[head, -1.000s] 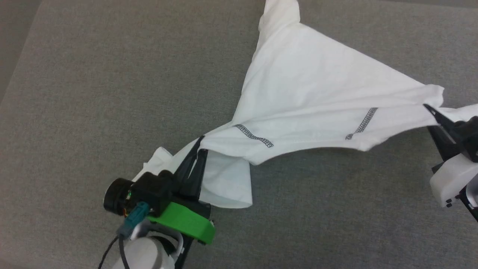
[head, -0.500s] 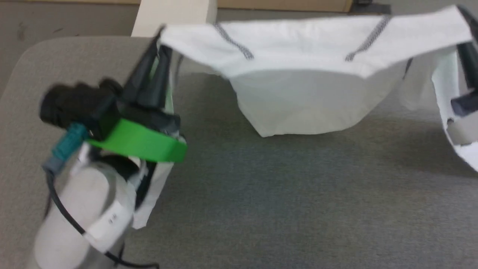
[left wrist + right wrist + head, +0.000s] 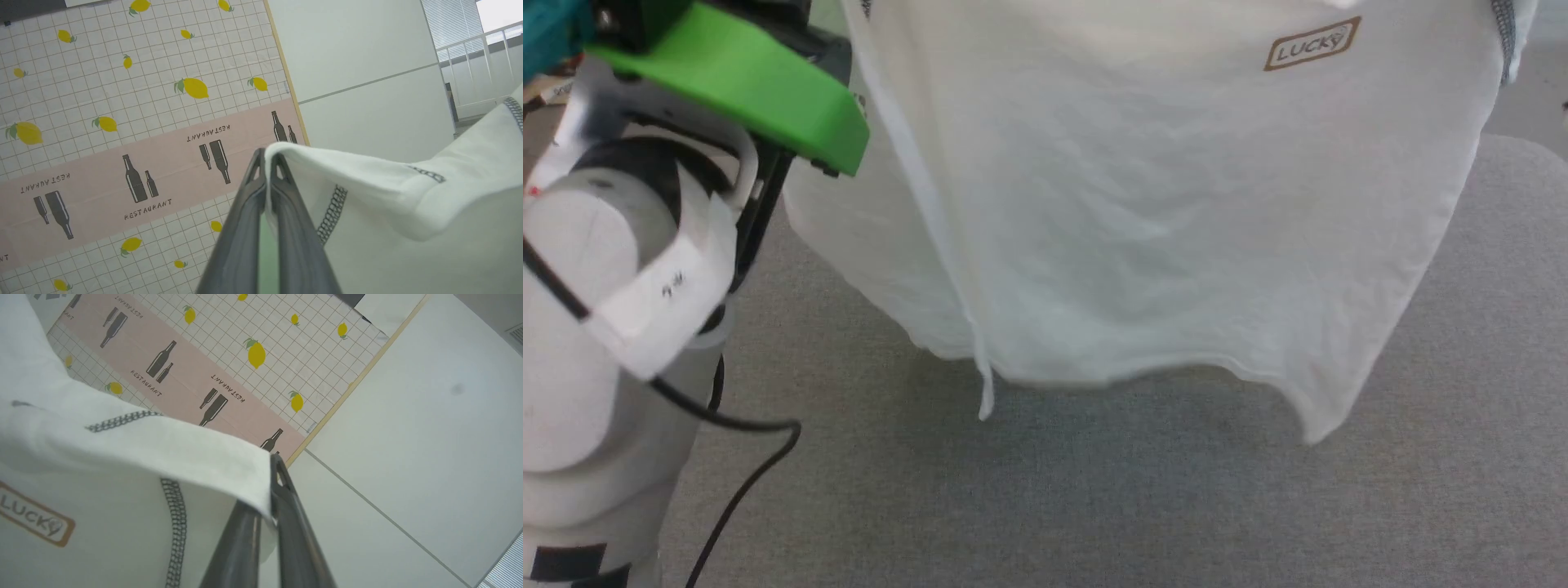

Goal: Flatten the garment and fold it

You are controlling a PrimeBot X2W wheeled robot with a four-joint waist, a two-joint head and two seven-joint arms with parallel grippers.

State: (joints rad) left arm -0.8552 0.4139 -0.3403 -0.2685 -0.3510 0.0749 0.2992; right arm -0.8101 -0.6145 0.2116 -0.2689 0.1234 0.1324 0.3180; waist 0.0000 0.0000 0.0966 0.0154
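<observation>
White garment (image 3: 1143, 204) now raised off grey surface (image 3: 1094, 490); hanging spread

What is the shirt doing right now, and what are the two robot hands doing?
garment: held up in the air, hanging spread out between both grippers, bottom hem loose, not folded yet.
left gripper: shut, pinching one top corner of the garment.
right gripper: shut, pinching the other top corner.
</observation>
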